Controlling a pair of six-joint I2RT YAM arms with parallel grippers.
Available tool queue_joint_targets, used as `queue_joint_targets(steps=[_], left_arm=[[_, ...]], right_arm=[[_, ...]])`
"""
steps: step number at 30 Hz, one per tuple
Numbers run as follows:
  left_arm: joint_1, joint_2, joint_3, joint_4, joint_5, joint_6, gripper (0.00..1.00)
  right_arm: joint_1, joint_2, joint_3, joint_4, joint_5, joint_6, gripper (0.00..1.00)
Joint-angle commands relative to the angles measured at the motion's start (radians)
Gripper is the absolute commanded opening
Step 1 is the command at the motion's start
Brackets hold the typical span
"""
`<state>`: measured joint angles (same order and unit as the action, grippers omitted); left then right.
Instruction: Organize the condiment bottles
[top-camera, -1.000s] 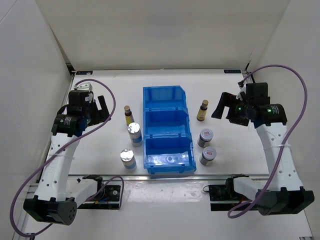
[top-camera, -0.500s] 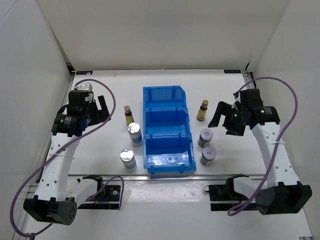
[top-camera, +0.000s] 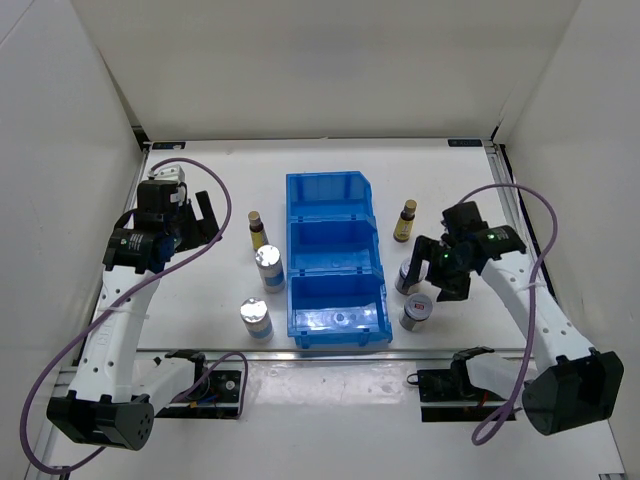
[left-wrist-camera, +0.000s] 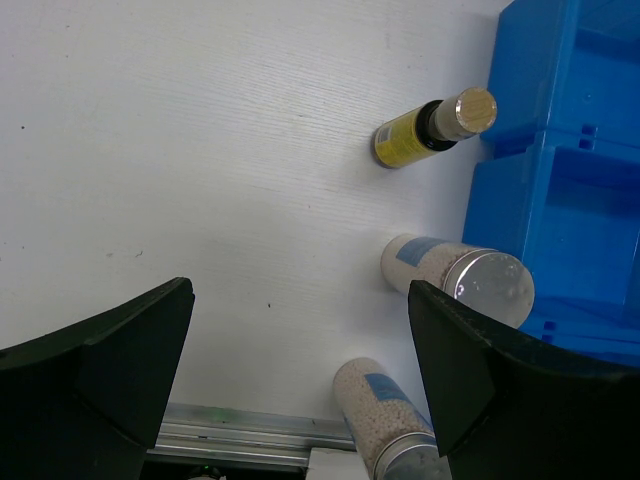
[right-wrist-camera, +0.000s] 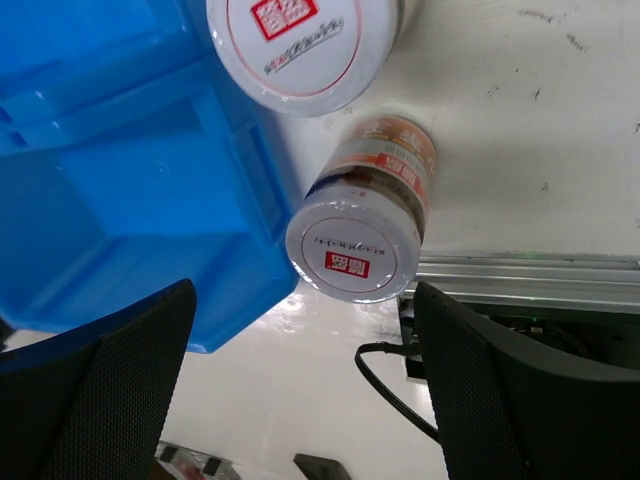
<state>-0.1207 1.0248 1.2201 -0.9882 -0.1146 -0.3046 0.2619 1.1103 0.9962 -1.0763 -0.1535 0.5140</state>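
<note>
Right fingers (right-wrist-camera: 520, 400) hang open over the near jar (right-wrist-camera: 352, 245) on the tabletop (right-wrist-camera: 520, 130), just beside the bin (right-wrist-camera: 120, 180). I fear closing off-centre could tip it into the far jar (right-wrist-camera: 300, 40). My left fingers (left-wrist-camera: 90, 370) gape above bare table, left of the clear bottles (left-wrist-camera: 460, 280).

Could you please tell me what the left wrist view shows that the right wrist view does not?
Only the left wrist view: a yellow-labelled bottle with a gold cap and two clear bottles. Only the right wrist view: two jars with red-white lids. Both: the blue bin and the white table.
</note>
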Motion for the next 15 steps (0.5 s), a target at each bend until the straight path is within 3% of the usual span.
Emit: queue_joint_targets(steps=[1,8,15], left_arm=[[0.003,-0.019,0.01,-0.003,0.015,0.004,1.0],[0.003,-0.019,0.001,-0.003,0.006,0.004,1.0],[0.003,-0.028,0.001,-0.003,0.006,0.004,1.0]], right_arm=[[0.092,-0.02,-0.002,-0.008,0.127,0.09,0.91],[0.2,0.036,-0.05,-0.017,0.261,0.172,0.91],[0.231,0.085,-0.091,-0.018,0.316,0.23,0.94]])
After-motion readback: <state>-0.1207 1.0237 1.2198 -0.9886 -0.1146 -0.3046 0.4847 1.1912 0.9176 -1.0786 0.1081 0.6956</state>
